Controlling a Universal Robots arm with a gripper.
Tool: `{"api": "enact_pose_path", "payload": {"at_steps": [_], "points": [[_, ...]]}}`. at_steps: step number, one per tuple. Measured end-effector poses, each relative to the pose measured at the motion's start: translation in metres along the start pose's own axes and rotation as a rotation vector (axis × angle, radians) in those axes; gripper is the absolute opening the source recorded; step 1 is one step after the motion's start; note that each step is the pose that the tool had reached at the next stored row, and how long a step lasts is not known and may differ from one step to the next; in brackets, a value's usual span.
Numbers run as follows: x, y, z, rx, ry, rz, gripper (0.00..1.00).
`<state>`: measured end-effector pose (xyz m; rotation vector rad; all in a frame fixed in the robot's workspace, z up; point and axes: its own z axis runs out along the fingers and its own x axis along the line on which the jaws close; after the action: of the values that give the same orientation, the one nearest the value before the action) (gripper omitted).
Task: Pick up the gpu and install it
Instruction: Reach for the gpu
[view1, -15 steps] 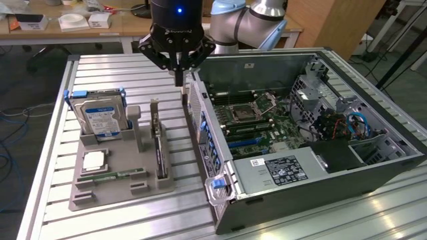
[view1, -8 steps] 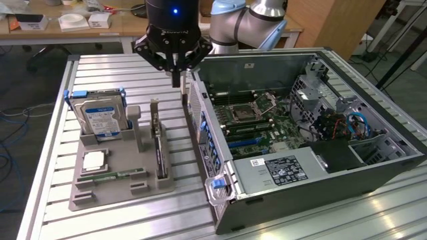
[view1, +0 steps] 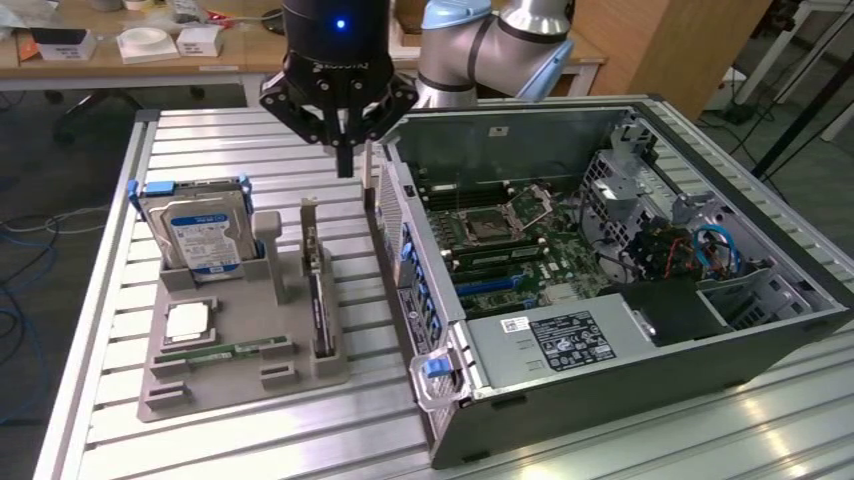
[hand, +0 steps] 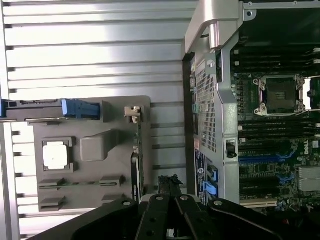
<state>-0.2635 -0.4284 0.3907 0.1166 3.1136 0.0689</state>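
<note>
The gpu (view1: 318, 300) stands on edge in a slot of the grey holder tray (view1: 234, 388), a slim dark card with its silver bracket at the far end. In the wrist view the gpu (hand: 136, 160) shows edge-on along the tray's (hand: 92, 122) side nearest the case. My gripper (view1: 346, 165) hangs above the table, over the gap between the tray's far end and the open computer case (view1: 587, 330). Its fingers (hand: 169, 186) are shut with nothing between them. It touches nothing.
A silver hard drive (view1: 200, 235) with a blue-white label stands upright at the tray's far end. A CPU (view1: 187, 320) lies flat and a green RAM stick (view1: 227, 352) stands on edge in the tray. The case lies on its side with the motherboard (view1: 514, 245) exposed.
</note>
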Motion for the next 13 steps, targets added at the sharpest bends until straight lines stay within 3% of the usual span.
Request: {"api": "enact_pose_path", "payload": {"at_steps": [13], "points": [[0.013, -0.0053, -0.0004, 0.0000, 0.0000, 0.000, 0.11]]}}
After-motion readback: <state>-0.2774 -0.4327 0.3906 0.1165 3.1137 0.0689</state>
